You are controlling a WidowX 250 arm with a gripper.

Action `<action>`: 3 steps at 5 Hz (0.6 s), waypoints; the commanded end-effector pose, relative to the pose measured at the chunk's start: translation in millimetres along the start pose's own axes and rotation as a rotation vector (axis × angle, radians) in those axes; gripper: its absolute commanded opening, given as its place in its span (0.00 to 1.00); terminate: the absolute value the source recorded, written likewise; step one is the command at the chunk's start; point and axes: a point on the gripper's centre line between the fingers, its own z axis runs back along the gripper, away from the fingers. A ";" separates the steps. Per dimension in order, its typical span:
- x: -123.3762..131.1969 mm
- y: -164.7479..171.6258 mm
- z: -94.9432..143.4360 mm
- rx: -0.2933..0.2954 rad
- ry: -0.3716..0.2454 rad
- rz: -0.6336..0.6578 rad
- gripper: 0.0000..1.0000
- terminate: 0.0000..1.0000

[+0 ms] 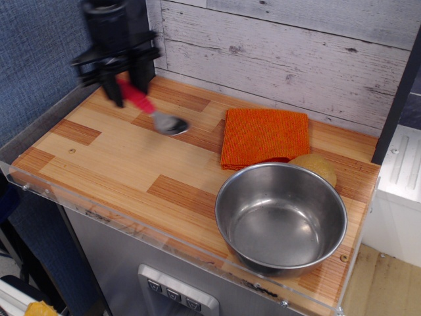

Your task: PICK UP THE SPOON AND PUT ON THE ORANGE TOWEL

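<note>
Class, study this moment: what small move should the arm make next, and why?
Probably carry the spoon further right until it is over the orange towel. The gripper holds its red handle, and its bowl hangs left of the towel's edge.

Materials and finishes

My gripper (122, 84) looks matt black. Spoon (152, 110): shiny metal bowl, red handle. Orange towel (264, 136): coarse woven cloth. Steel bowl (281, 217): smooth, brushed sheen. Table (125, 168): smooth wood laminate. Back wall (283, 52): rough whitewashed planks.
</note>
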 end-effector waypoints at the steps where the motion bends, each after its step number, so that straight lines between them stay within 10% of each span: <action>1: -39.0 -55.8 19.7 -0.087 -0.011 -0.072 0.00 0.00; 3: -57.2 -78.1 -14.4 -0.041 0.001 -0.036 0.00 0.00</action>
